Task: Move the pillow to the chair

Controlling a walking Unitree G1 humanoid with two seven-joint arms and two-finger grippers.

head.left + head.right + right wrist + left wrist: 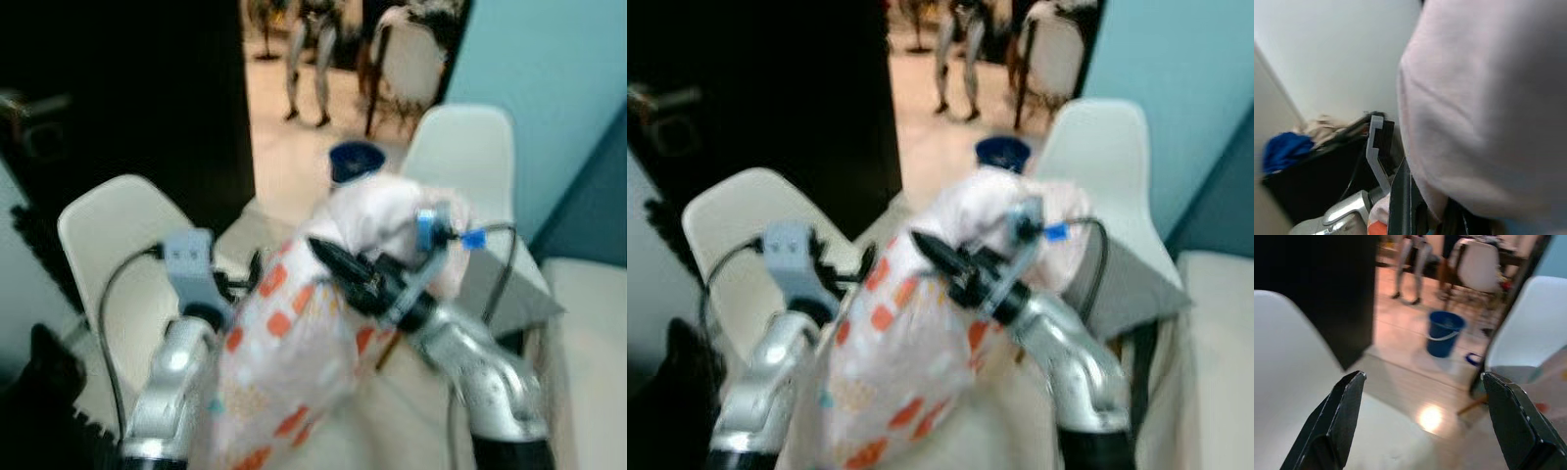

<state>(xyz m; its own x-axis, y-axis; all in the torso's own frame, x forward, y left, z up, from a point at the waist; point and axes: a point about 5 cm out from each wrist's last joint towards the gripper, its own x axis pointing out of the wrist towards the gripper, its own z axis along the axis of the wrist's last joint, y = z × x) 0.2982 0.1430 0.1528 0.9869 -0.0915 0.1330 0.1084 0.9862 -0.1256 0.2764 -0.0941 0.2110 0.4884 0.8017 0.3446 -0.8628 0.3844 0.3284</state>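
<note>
Two grippers up: right gripper fingers clamped on the pillow, left gripper fingers wide apart, empty. White chair just behind; blue bucket on the tiled floor beyond.

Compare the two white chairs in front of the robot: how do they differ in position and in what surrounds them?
The left chair stands nearer, before the dark door; the right chair stands farther back, by the blue wall. The pillow hides part of the right chair; the left chair is less covered. Both are white moulded shells.

White pillow with orange squares, white chairs, blue bucket, pale blue wall.
</note>
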